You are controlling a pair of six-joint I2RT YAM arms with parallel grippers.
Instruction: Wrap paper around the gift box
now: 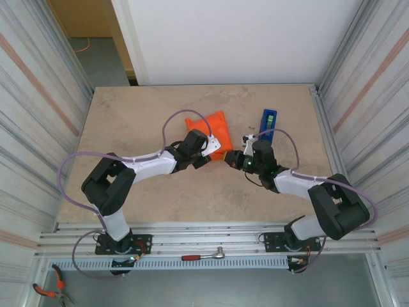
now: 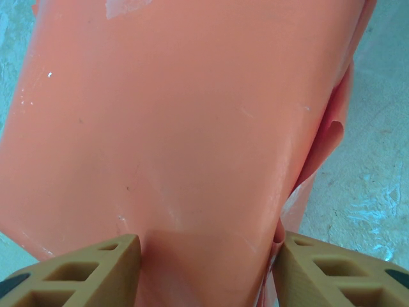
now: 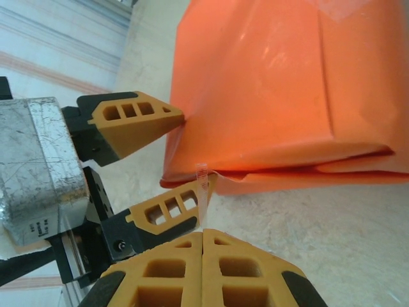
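Top view: paper (image 1: 211, 126) already folded into a wedge-shaped parcel near the middle of the table (image 1: 147, 109), gift box judged hidden inside; left pincer (image 1: 212, 152) at the parcel's six o'clock edge, right pincer (image 1: 232, 158) just beside it at four o'clock, blue tape dispenser (image 1: 268, 121) well apart at three o'clock. Left wrist view: pincer half spread and clamped on the paper's near end, one finger (image 2: 96, 265) at seven o'clock and the other at five, smooth wrap running off toward twelve, a loose flap curling at three o'clock over bare table. Right wrist view: pincer (image 3: 203, 256) fully closed, apparently pinching a sliver of clear tape (image 3: 202, 188) standing up toward twelve, close to the parcel's lower edge; end flaps there layered yet gaping along the seam toward three o'clock. Judged well along: main wrap done, some tape already on; left to do, sealing that open end. Ample free table at nine and six o'clock, tighter between the two pincers
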